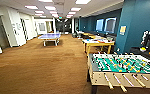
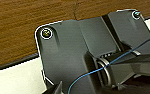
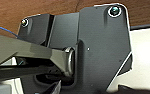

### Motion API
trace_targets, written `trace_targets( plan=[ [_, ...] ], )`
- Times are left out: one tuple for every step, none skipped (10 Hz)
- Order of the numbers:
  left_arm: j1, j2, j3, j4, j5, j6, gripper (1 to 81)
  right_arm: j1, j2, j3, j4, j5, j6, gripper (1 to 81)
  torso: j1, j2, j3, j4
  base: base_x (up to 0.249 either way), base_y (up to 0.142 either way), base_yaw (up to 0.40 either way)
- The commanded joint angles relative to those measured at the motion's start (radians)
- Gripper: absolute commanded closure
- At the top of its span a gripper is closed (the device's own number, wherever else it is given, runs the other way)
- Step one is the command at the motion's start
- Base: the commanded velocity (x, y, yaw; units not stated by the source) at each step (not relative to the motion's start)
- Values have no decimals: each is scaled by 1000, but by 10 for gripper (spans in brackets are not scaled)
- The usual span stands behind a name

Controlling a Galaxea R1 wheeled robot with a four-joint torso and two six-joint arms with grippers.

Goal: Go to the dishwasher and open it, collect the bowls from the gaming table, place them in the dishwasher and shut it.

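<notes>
- Across a wide room with brown carpet (image 1: 41, 65), a long view is given from the head camera, with ceiling light panels (image 1: 51, 8) running toward the far end.
- Nearest on the right, a foosball table (image 1: 121, 66) with a green field and rods is seen; it is not the table of the task.
- Just behind it, beside the teal wall (image 1: 131, 22), a table with yellow legs and a pale top (image 1: 98, 42) is seen, with small items on it that are too blurred to name; whether this is the gaming table cannot be told, and no bowl can be made out on it.
- Further back on the left, a blue table-tennis table (image 1: 50, 36) is seen, well apart from the others.
- Neither the dishwasher nor the bowls can be located from these views.
- Brown carpet and the robot's own dark plate are shown by both wrist cameras, with a thin blue cable (image 2: 91, 72) crossing the left one.
- Whether either gripper is open or closed cannot be told.
</notes>
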Motion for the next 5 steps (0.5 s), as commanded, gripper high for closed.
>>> trace_targets(
  plan=[
    [-58,5,-2,-2,46,7,10,54,-13,-2,6,-40,-1,10,0,0,0,0,138,0,0],
    [-57,6,-2,-4,46,7,10,54,-13,-2,6,-40,-1,10,0,0,0,0,138,0,0],
    [-58,7,-2,-4,46,7,10,54,-13,-2,6,-40,-1,10,0,0,0,0,138,0,0],
    [-57,7,-2,-4,46,7,10,53,-13,-2,6,-40,-2,10,0,0,0,0,138,0,0],
    [-57,7,-2,-4,46,7,10,53,-13,-2,6,-40,-1,10,0,0,0,0,138,0,0]
  ],
)
